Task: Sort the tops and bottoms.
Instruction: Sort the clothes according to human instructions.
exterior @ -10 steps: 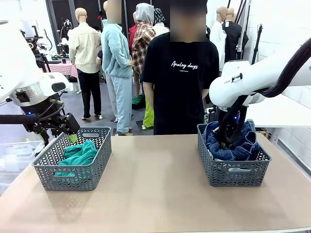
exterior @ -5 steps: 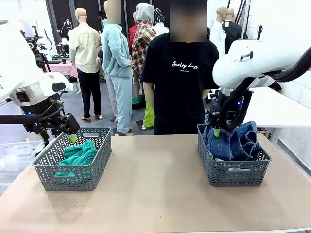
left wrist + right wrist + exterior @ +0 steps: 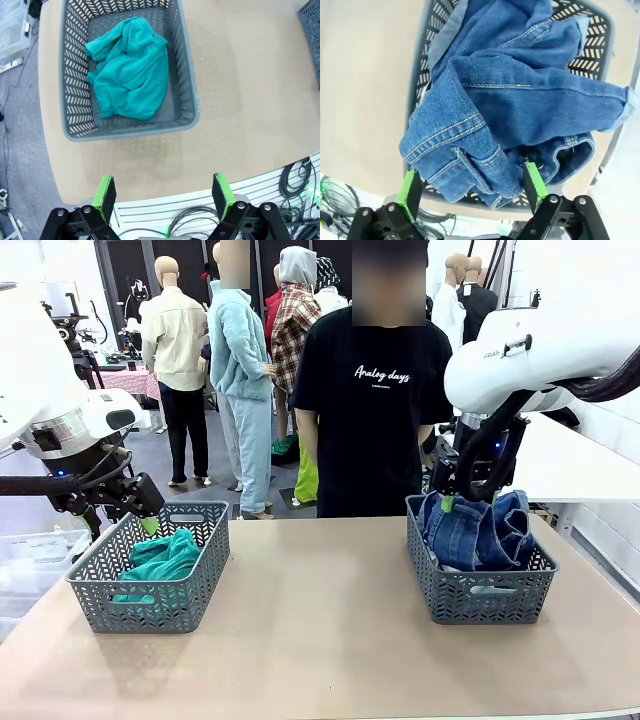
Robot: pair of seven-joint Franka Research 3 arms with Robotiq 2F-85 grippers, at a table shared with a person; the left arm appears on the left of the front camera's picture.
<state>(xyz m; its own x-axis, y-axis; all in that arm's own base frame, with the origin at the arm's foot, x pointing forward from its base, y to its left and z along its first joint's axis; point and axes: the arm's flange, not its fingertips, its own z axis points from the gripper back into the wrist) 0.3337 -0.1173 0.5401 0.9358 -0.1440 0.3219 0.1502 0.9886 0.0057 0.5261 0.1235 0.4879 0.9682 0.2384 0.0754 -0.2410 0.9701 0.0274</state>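
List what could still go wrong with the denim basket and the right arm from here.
1. The denim garment is heaped above the rim of the right basket, one folded edge draped over the side; it might slide out onto the table.
2. The open right gripper sits just above that denim, a fold lying between its green pads; the fabric could snag and lift as the arm retreats.

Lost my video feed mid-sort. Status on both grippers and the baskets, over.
Left gripper open, held high on the near side of the teal top's basket. Right gripper open over the denim bottoms, piled in the right basket. Nothing in the way.
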